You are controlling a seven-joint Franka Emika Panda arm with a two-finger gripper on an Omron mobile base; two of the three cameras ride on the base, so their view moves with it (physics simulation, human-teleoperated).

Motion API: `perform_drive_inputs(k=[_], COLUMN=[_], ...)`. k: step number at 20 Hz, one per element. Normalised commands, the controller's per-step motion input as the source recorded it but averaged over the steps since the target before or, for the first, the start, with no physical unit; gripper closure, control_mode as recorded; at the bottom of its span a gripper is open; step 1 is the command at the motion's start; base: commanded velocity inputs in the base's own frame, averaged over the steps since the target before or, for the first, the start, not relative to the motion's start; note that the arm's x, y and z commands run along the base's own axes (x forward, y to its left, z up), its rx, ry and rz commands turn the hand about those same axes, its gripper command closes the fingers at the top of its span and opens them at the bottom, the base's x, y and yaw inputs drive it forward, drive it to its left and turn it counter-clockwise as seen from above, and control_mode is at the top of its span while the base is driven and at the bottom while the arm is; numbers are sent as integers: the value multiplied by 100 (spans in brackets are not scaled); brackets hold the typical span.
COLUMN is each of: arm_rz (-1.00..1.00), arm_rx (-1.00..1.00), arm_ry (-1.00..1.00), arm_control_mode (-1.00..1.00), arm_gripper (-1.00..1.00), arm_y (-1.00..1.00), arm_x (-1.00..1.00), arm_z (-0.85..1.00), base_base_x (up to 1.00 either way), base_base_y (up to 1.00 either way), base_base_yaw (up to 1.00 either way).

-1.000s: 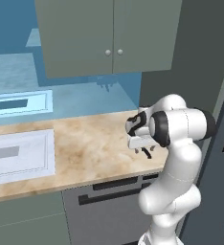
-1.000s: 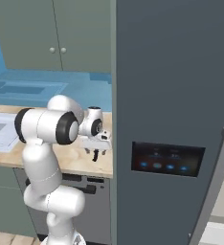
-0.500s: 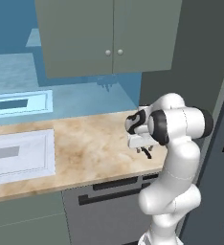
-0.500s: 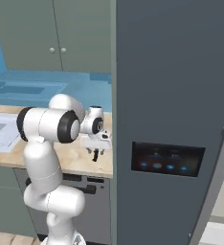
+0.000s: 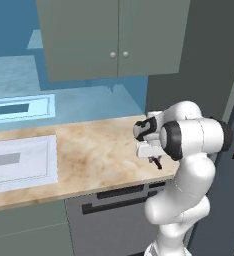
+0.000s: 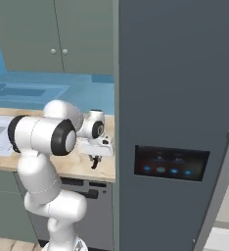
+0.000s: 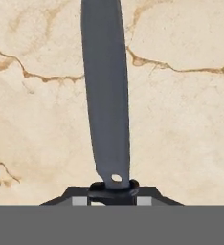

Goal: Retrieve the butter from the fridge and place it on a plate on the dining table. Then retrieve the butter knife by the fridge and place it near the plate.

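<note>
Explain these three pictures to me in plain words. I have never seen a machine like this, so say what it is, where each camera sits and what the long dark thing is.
The machine is a white robot arm in a rendered kitchen. Two pictures come from cameras behind it, to its left and to its right. The third looks out along its hand, down at the counter. The arm reaches over a beige marble-patterned counter beside the tall dark fridge. The long dark shape is the butter knife, held in the hand. The hand's two small fingers sit close together at the knife's end with the hole, apparently shut on it.
</note>
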Motion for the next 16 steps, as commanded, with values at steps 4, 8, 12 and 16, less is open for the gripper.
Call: perform_drive_inputs(k=[4,8,12,16], arm_rz=[0,2,4,6], arm_rx=[-4,-2,-2,0], arm_ry=[-1,7,15,14], arm_control_mode=[-100,-100,-100,-100], arm_gripper=[100,100,100,100], arm_y=[13,29,23,7], arm_x=[-39,-36,-35,-59], arm_z=[98,100,100,100], base_base_x=[0,0,0,0], base_base_y=[0,0,0,0], base_base_yaw=[0,0,0,0])
